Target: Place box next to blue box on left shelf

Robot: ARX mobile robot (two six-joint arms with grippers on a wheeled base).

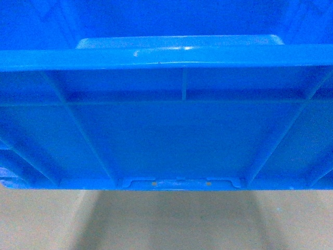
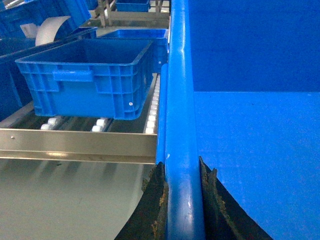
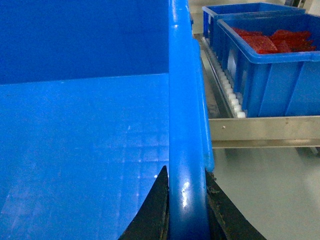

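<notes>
Box [image 1: 166,130] fills the head view, carried up close to the robot with its ribbed near wall and bottom tab facing the camera and bare floor [image 1: 166,224] beneath, so it is not yet on the rollers. Each side rim is pinched from opposite ends: the left claw [image 2: 184,200] is closed around the left rim, the right claw [image 3: 186,205] likewise on the right rim, which likely keeps the wide crate level. In the left wrist view the left shelf [image 2: 80,145] lies just beyond, its neighbouring blue box [image 2: 87,80] resting on white rollers, leaving a lane beside it. Another crate holding red parts [image 3: 272,42] sits to the right.
</notes>
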